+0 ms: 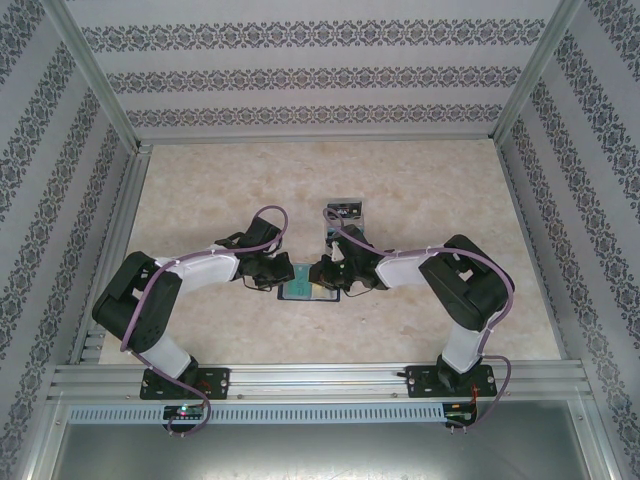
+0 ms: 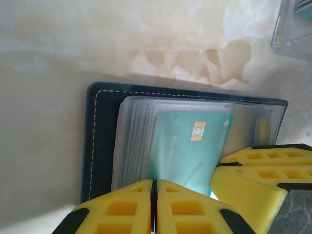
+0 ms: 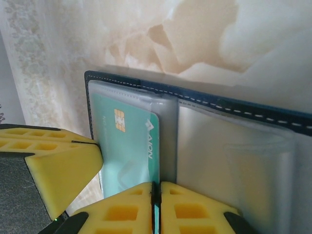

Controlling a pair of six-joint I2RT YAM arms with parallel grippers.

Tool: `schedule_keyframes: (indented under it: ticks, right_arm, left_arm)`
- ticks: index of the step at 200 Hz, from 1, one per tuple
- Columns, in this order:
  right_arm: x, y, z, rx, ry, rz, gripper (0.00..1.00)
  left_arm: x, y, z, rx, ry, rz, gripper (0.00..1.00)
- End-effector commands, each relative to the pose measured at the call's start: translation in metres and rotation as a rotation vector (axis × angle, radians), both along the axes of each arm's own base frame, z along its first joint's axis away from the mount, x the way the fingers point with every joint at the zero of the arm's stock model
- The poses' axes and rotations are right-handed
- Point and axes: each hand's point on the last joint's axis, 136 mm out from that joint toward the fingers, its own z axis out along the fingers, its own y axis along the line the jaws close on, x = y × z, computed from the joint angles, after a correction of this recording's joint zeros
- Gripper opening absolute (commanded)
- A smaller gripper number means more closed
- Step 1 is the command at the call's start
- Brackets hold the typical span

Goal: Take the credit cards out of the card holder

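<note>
Right gripper [image 3: 156,189] tight on teal card [image 3: 127,146], lower edge hidden; left gripper [image 2: 154,184] closed, hold unclear.

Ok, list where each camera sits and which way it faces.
Top: above and behind the robot, looking down at the table; shows left arm, right arm, left pincer and right pincer meeting mid-table.
Left wrist: on the left arm, looking along its shut fingers at the open wallet; the right pincer at right.
Right wrist: on the right arm, looking along its fingers, shut on the teal card; the left pincer at left.
Shared: both wrists see the card's chip, from opposite sides.
</note>
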Motion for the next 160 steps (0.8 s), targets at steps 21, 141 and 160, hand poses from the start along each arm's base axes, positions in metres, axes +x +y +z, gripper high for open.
schedule_keyframes:
  ticks: [21,141,160]
  right_arm:
    - [-0.001,0.007,0.001,0.028,-0.011,0.023,0.0]
    - [-0.002,-0.005,-0.002,0.009,-0.007,-0.005,0.0]
    - [-0.002,-0.005,-0.002,0.009,-0.006,-0.006,0.0]
  left_arm:
    - [-0.019,0.013,-0.021,0.054,0.09,0.008,0.11]
    - [-0.011,0.016,0.003,0.034,0.03,0.013,0.28]
    - [-0.015,0.018,-0.008,0.043,0.059,0.021,0.24]
